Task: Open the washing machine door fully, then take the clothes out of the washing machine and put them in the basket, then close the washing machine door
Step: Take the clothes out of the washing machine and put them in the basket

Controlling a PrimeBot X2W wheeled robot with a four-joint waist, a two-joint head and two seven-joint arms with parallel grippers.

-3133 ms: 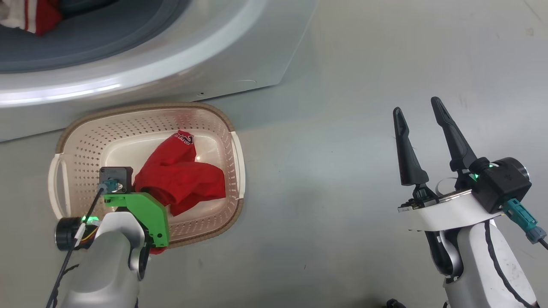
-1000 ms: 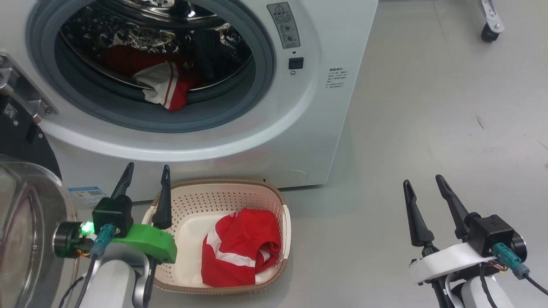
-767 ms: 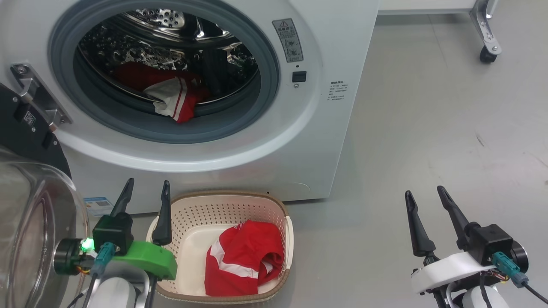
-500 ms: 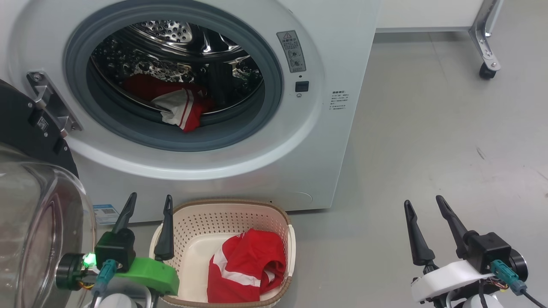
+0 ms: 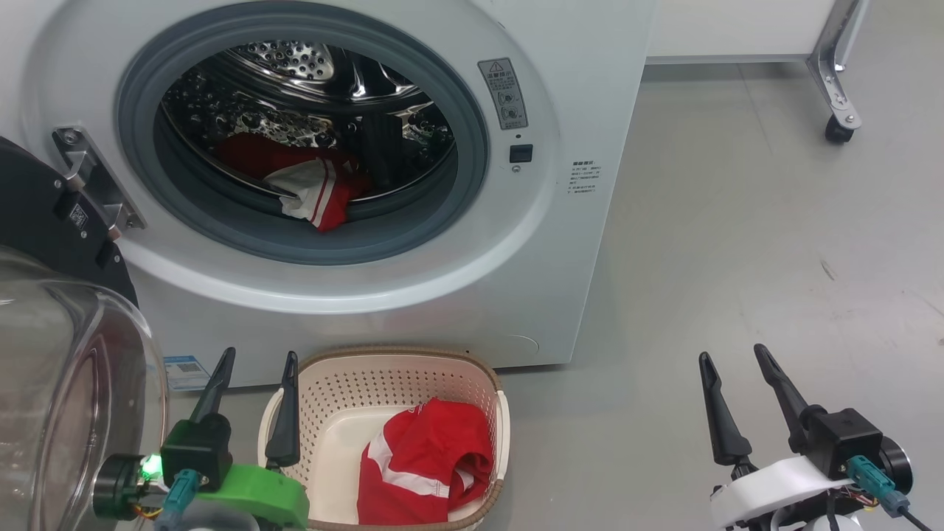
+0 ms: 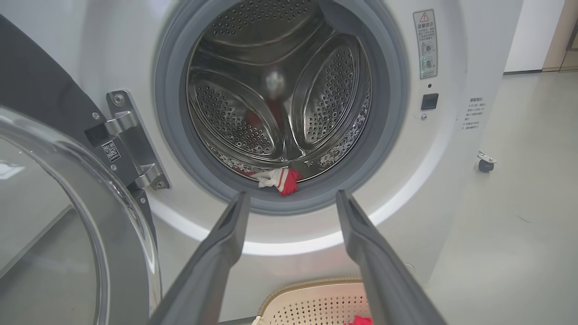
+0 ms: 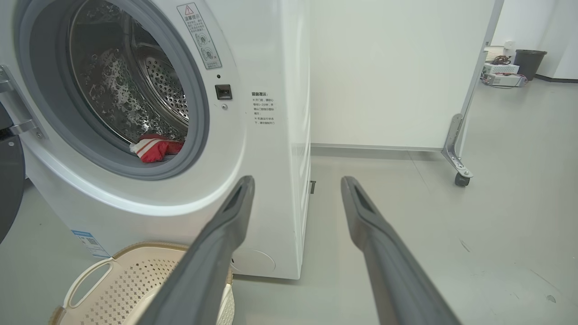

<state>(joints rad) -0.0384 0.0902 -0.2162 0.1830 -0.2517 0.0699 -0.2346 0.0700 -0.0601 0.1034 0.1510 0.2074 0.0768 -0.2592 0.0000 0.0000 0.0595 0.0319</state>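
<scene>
The clothes [image 5: 313,195] — red with white stripes — lie partly at the washing machine [image 5: 560,88] drum's front lip, partly in the basket [image 5: 398,355] just before the machine. Left hand [image 5: 259,358] and right hand [image 5: 731,354] gape wide — empty, both low before the machine's front.

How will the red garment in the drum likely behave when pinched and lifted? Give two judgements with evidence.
Probably floppy: the garment lies crumpled, one end drooping onto the gasket. Likely light: thin cloth, bunched small. It would probably sag from one pinch point.
</scene>
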